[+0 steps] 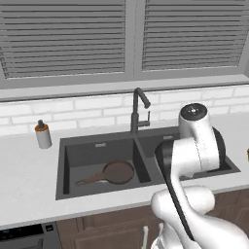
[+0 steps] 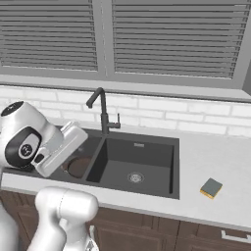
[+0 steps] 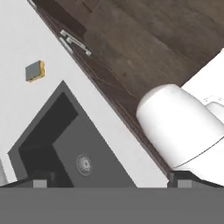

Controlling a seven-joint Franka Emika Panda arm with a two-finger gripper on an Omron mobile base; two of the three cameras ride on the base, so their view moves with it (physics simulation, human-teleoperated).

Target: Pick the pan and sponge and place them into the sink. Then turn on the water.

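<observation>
The dark brown pan [image 1: 118, 172] lies flat in the left basin of the dark grey sink [image 1: 97, 142], its handle pointing left. The arm partly covers the pan [image 2: 78, 166] in the right base view. On the white counter right of the sink [image 2: 142, 142] rests the small sponge [image 2: 211, 188], grey-green on top with a yellow side. My gripper [image 3: 111, 183] is open and holds nothing. It hangs high over the sink's right basin [image 3: 65, 144], well away from the sponge [image 3: 34, 71]. No water runs from the gooseneck faucet [image 1: 138, 109].
A soap dispenser [image 1: 43, 134] stands on the counter left of the sink. Behind the counter runs a white brick wall under shuttered windows. Brown cabinets with a metal handle [image 3: 75, 43] sit below the counter edge.
</observation>
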